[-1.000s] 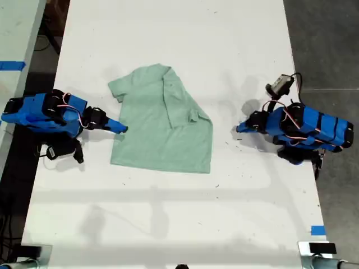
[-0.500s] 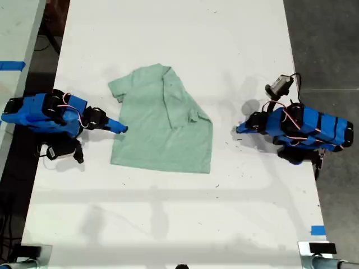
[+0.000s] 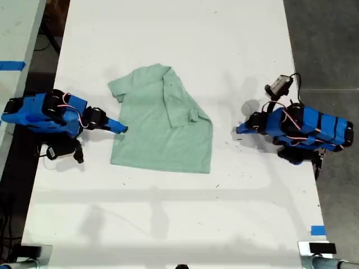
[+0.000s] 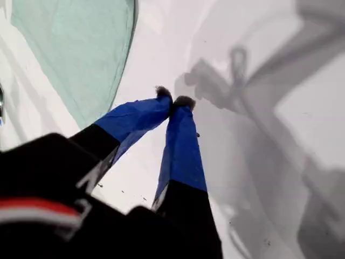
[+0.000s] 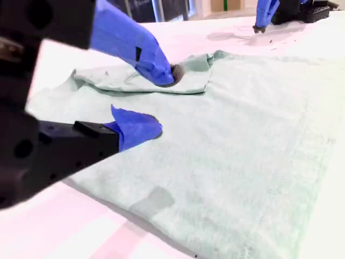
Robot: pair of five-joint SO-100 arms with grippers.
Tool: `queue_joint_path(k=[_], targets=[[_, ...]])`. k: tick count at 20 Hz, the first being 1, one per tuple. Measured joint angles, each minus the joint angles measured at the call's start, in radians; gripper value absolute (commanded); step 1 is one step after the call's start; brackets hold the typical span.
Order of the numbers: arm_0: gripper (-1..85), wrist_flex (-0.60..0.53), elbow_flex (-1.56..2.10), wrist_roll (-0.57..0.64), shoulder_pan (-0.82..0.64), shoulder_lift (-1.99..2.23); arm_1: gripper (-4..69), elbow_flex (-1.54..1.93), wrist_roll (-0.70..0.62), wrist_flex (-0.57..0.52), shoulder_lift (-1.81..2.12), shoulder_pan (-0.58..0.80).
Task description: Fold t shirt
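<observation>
T shirt [image 3: 161, 124] half-folded, one sleeve folded over on top of the shirt.

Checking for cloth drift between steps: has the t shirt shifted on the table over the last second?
No. The t shirt lies where it did, judged against the table's edges in the exterior view.

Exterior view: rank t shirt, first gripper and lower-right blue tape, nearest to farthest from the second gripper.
1. t shirt, at my second gripper's tips.
2. my first gripper, beyond the shirt, exterior view's right.
3. blue tape, exterior view's lower right.
</observation>
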Motion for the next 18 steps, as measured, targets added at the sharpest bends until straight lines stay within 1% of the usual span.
queue_joint_path(k=[18], targets=[[11.8,-0.002,0.0,0.0,0.003,0.0,2.0,0.0,0.0,0.0,0.0,-0.015]])
